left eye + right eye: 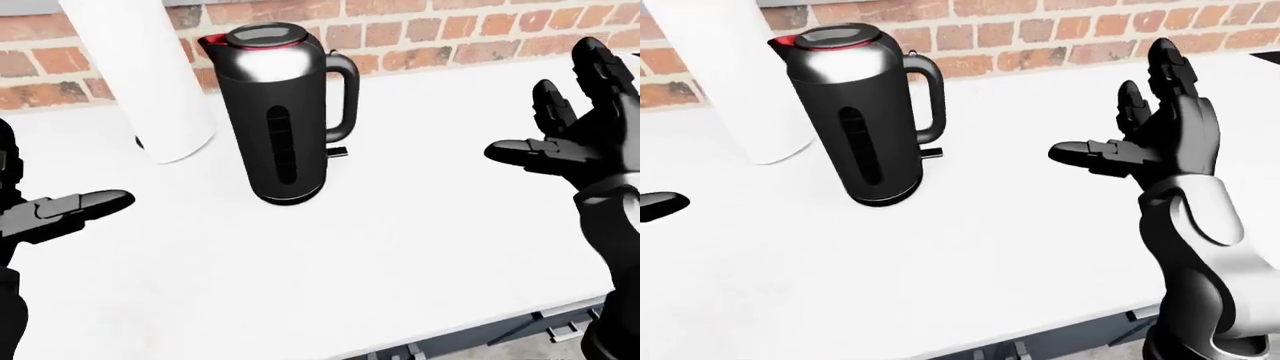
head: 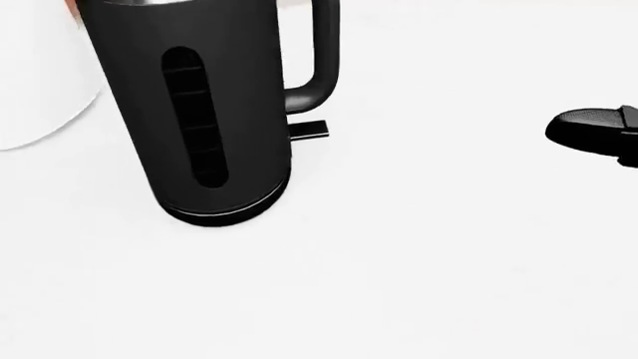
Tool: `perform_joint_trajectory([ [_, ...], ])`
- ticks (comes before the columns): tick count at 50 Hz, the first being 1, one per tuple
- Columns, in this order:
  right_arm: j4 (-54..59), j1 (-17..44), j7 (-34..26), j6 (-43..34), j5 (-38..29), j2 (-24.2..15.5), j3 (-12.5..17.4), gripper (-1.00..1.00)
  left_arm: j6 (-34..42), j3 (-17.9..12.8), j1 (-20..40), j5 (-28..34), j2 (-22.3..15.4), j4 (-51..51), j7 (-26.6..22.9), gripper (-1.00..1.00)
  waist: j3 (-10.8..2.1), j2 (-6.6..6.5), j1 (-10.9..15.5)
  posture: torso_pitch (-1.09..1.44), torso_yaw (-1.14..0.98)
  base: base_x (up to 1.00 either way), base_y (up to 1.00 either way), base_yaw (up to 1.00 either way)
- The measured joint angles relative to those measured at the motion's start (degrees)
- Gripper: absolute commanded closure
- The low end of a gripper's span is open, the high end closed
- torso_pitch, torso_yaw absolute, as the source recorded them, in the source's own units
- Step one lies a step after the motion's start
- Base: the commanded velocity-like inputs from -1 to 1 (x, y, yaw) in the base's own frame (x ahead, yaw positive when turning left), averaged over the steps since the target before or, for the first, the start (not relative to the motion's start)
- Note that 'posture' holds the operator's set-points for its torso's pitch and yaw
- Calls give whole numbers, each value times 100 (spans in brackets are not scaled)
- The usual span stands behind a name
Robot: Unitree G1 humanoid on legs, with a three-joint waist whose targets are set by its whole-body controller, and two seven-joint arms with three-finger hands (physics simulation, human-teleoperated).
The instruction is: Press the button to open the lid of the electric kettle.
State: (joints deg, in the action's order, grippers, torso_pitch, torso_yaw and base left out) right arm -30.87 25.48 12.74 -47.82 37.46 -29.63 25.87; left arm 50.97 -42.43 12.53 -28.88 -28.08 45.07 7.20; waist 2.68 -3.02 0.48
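Note:
A black electric kettle (image 1: 277, 120) with a red-rimmed, closed lid (image 1: 263, 34) and a loop handle (image 1: 341, 97) stands upright on the white counter (image 1: 330, 255). It fills the upper left of the head view (image 2: 200, 112). My right hand (image 1: 1145, 135) is open, fingers spread, raised over the counter to the right of the kettle and apart from it. My left hand (image 1: 55, 214) is open at the left edge of the left-eye view, lower than the kettle and apart from it. The lid button is not clearly made out.
A tall white cylinder (image 1: 140, 75) leans just left of the kettle. A red brick wall (image 1: 450, 30) runs along the top. Dark drawer fronts with a handle (image 1: 560, 330) show below the counter's edge at the bottom right.

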Motion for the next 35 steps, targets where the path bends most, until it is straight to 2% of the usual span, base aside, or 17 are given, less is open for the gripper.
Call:
perform_joint_trajectory([
  [3,13,3,-10,-46,10,-9,26,-100,18,-11,33,2,-38,30,18,-100,-81,96,13,0,0,0,37,0],
  [6,-31,35,-2,-1,-6,-31,87,-100,-32,4,41,-9,-42,79,10,-100,-107,199,21,0,0,0,25,0],
  [11,-40,22,-11,127,-66,-37,107,-100,-22,27,40,-32,-49,63,-4,-100,117,331,71,0,0,0,0,0],
  [14,-21,40,-38,135,-84,-46,60,-100,-4,38,40,1,-102,37,5,-100,143,536,111,0,0,0,0,0],
  [16,9,0,-60,171,-137,-34,68,-100,-52,76,9,71,-47,49,-15,-100,176,469,111,0,0,0,0,0],
  [23,43,-74,-149,193,-314,46,72,-100,-295,231,-71,199,135,100,-172,-100,77,296,35,0,0,0,0,0],
  [29,37,-79,-218,198,-391,96,57,-100,-264,255,-145,125,269,124,-406,-100,60,264,-8,0,0,0,0,0],
  [35,16,-82,-235,173,-413,122,64,-100,-227,146,-127,90,273,147,-384,-100,51,267,-27,0,0,0,0,0],
])
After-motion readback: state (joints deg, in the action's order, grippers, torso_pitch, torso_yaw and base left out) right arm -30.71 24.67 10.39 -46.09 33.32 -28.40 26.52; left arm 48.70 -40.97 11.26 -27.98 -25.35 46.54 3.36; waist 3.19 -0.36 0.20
